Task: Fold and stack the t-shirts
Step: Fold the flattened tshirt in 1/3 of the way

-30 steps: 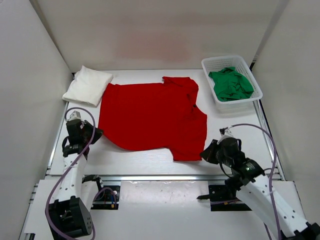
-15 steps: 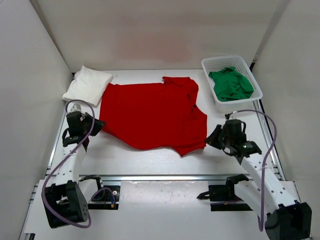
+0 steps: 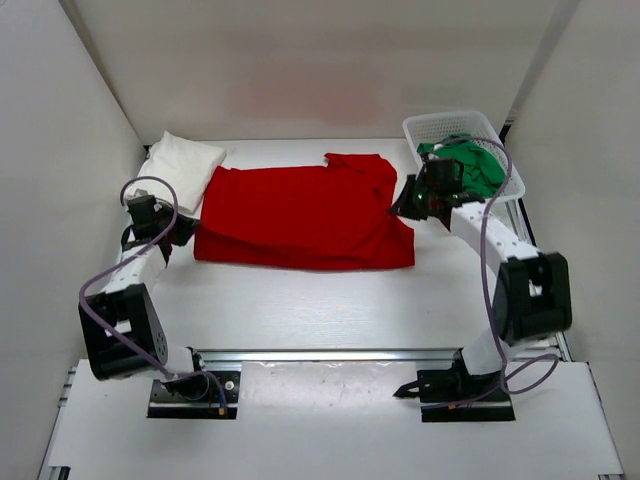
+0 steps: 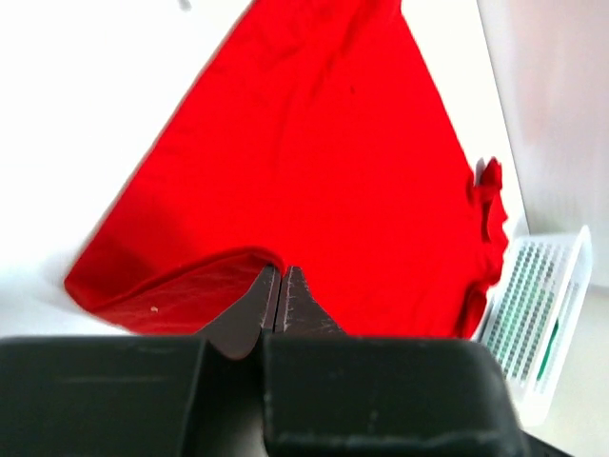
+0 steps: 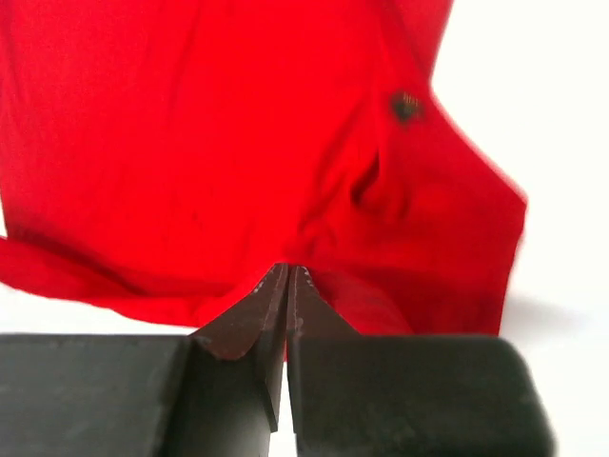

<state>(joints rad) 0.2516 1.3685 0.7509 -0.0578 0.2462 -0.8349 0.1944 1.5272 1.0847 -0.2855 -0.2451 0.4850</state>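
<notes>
Nearest, along the lower part of the top view:

1. Metal rail point(image 3: 330, 353), running left to right. Bare white table point(image 3: 320, 310) lies just beyond it.

2. Left hand point(image 4: 279, 276), left of centre in the top view, at the left edge of the red t-shirt point(image 3: 300, 215). In its wrist view I see the fingers pressed together with no gap, and a lip of red cloth drawn up into their tips. It is pinching the shirt.

3. Right hand point(image 5: 287, 274), right of centre in the top view, at the shirt's right edge. The fingers are nearly closed, with red cloth bunched at their tips, so it too is holding the shirt.

4. Red t-shirt, middle of the frame, its near part lifted and being folded over by the two hands. Its near edge is a fold running almost straight, nearer than both hands. The left wrist view shows that edge rounded and doubled over. The upper right corner is rumpled. A small dark spot point(image 5: 406, 105) shows on the cloth in the right wrist view.

5. White t-shirt point(image 3: 180, 170), upper left, folded into a compact pad and lying askew. It is just beside the red shirt's far left corner; I cannot tell whether they touch.

6. Basket point(image 3: 478, 208), upper right, of white lattice. The green t-shirt point(image 3: 462, 168) lies crumpled inside it.
</notes>
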